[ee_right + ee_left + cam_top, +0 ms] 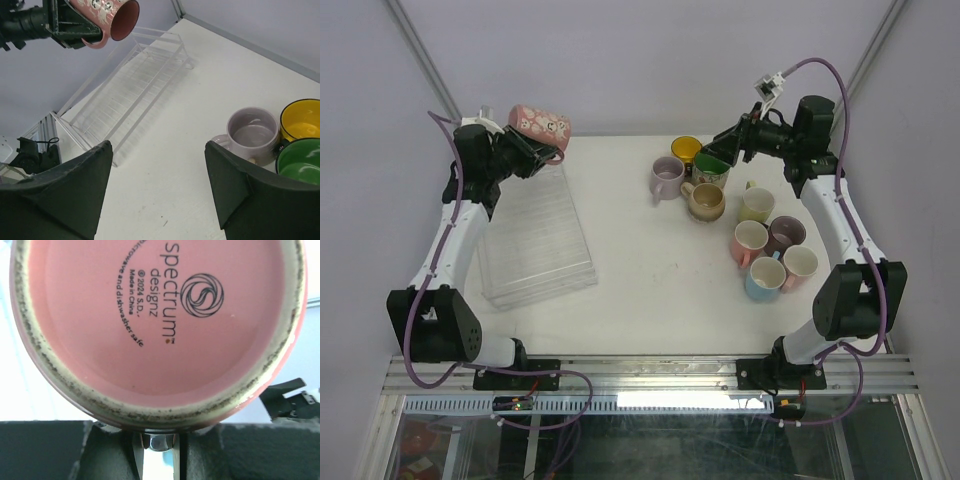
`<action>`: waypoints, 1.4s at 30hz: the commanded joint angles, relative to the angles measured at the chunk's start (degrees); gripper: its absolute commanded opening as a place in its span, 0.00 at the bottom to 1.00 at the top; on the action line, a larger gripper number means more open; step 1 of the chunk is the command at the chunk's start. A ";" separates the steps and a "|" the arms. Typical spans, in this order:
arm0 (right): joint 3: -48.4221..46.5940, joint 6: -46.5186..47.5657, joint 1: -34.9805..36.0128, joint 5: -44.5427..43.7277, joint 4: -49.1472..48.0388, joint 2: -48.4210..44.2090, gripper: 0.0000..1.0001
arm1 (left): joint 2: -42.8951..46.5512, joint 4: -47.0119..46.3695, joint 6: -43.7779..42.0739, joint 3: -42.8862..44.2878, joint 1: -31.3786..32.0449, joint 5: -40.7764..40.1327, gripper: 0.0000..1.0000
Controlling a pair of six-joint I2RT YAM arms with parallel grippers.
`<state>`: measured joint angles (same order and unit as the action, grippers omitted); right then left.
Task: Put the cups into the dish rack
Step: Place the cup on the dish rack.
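My left gripper [532, 148] is shut on a pink patterned mug [541, 124], held on its side in the air over the far end of the clear dish rack [535, 245]. In the left wrist view the mug's pink base [155, 315] fills the frame above my left gripper [160, 437]. My right gripper [718, 155] is open and empty, hovering by the green mug [711, 170] and yellow mug [686, 149]. In the right wrist view it [157, 150] is over bare table, with the lilac mug [252, 132] to its right and the rack [127, 95] beyond.
Other mugs stand at the right of the table: lilac [667, 178], beige [705, 201], pale yellow [757, 204], pink [750, 242], mauve [785, 234], light blue [765, 278], cream [800, 266]. The rack holds no mugs.
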<state>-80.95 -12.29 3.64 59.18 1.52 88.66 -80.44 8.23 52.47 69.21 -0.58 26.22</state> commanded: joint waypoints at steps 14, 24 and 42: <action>-4.79 10.38 0.71 -0.51 11.31 -0.68 0.77 | 0.02 10.93 -20.25 10.08 -2.51 -12.48 0.00; -5.62 12.69 1.61 -1.73 14.56 0.06 0.77 | -4.60 6.21 -22.81 5.55 -2.51 -19.68 0.00; -5.89 14.71 2.31 -3.15 16.91 0.94 0.76 | -11.36 -6.04 -26.36 -0.25 2.53 -31.89 0.00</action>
<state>-83.92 1.23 5.52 56.51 18.61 90.11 -92.42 14.50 29.47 67.22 0.19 -0.08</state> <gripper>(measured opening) 0.765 0.188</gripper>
